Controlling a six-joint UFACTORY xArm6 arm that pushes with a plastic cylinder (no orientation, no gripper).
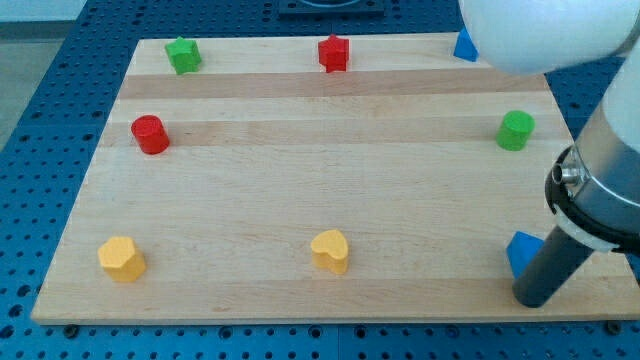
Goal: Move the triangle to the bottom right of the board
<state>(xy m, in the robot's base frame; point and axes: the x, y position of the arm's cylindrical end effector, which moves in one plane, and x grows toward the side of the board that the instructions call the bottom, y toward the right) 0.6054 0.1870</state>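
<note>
A blue triangle block sits at the board's top right edge, partly hidden by the white arm. A second blue block lies at the bottom right; the rod covers part of it and its shape is unclear. My tip rests on the wooden board at the bottom right, right next to this second blue block, just below and to its right. The tip is far from the triangle.
A green star and a red star sit along the top. A red cylinder is at the left, a green cylinder at the right. Two yellow blocks lie near the bottom.
</note>
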